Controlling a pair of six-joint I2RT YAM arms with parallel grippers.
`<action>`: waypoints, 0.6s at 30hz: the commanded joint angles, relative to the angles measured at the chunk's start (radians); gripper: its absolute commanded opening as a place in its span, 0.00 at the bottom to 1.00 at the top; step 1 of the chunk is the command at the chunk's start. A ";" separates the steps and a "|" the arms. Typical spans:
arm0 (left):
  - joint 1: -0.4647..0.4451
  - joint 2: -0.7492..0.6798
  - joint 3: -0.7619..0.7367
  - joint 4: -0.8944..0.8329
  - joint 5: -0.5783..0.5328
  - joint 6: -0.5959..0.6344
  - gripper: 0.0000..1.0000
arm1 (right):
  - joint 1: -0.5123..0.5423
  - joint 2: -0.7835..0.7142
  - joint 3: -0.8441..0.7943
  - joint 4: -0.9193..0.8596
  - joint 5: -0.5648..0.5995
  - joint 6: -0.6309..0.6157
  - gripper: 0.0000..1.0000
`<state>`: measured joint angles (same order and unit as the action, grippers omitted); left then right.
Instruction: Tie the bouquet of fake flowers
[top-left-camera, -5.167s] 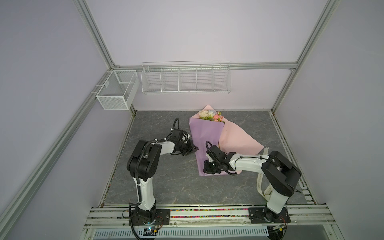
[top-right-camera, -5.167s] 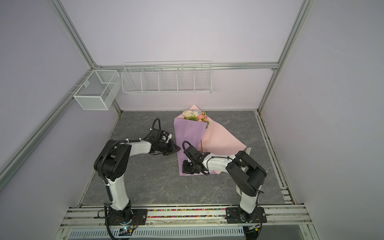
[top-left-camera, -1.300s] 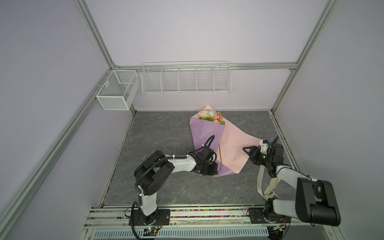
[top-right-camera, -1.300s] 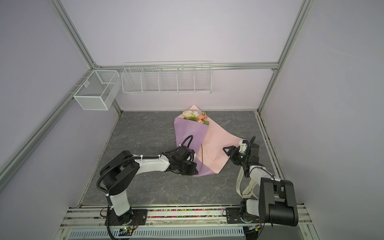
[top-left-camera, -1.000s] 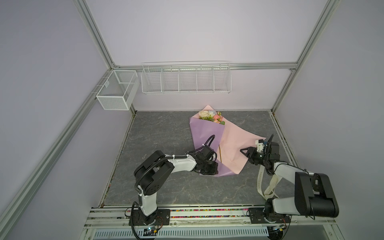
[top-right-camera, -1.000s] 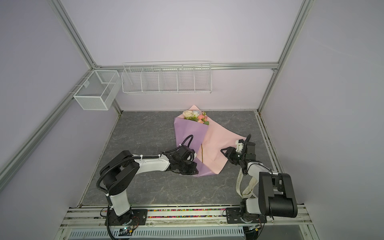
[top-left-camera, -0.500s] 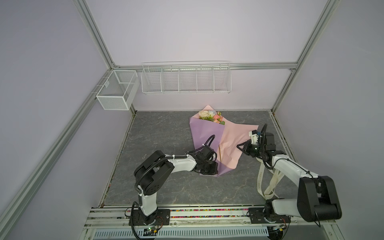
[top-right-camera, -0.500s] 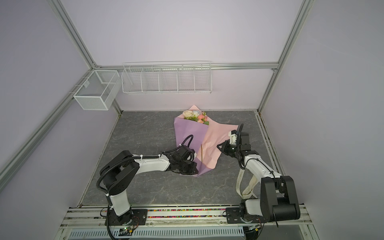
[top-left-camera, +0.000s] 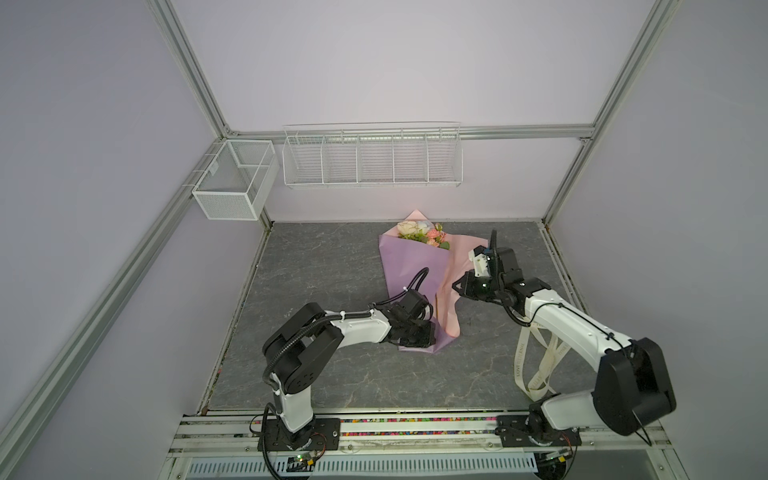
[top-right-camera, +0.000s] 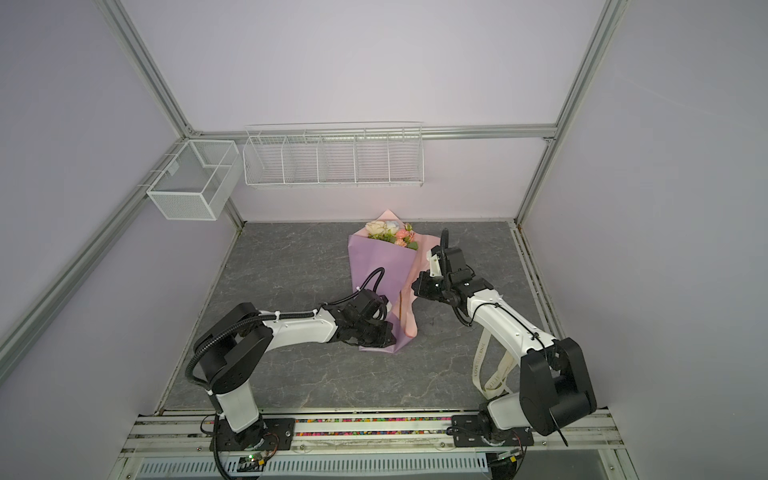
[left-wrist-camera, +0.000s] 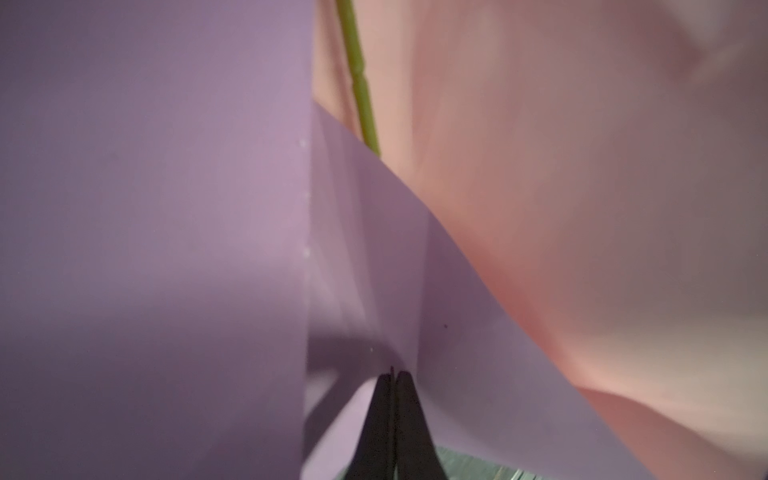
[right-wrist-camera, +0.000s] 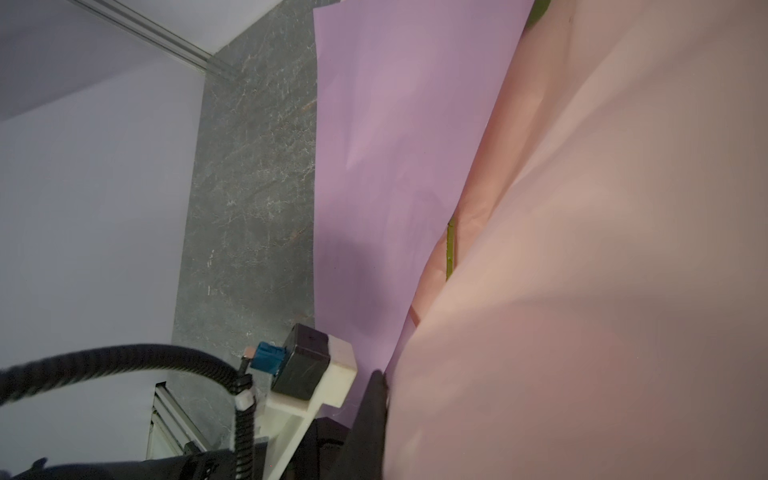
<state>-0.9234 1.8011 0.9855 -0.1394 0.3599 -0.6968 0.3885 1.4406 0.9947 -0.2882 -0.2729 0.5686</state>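
Looking at both top views: the right gripper (top-left-camera: 457, 287) has snapped shut on the pink flap of the lilac-and-pink wrapping paper sheet (top-left-camera: 409, 266) and swung it leftward toward the bouquet of fake flowers (top-left-camera: 422, 236), lying mid-table with blooms far. Meanwhile the left gripper (top-left-camera: 420, 333) pinches the wrap's near tip. Left wrist: fingers (left-wrist-camera: 409, 415) shut on lilac paper, green stem (left-wrist-camera: 359, 83) beyond. Right wrist: one finger (right-wrist-camera: 370, 415) against pink. Wrap's nearly closed, so the cream printed ribbon (top-left-camera: 521, 353), near right, is probably next.

Wrapping paper (top-left-camera: 409, 270) smooth & matt; tabletop (top-left-camera: 324, 266) matt, stone-look.

Soft even light; blurry wrist close-ups
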 joint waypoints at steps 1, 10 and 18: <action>-0.007 -0.077 -0.027 0.025 -0.045 -0.012 0.05 | 0.032 0.045 0.058 -0.076 0.067 0.001 0.10; -0.002 -0.281 -0.131 0.024 -0.190 -0.044 0.14 | 0.118 0.130 0.204 -0.180 0.146 -0.016 0.11; 0.038 -0.487 -0.277 0.083 -0.274 -0.090 0.39 | 0.199 0.229 0.345 -0.270 0.212 -0.037 0.12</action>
<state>-0.9001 1.3651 0.7433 -0.0937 0.1463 -0.7628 0.5625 1.6386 1.2968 -0.4961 -0.1013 0.5587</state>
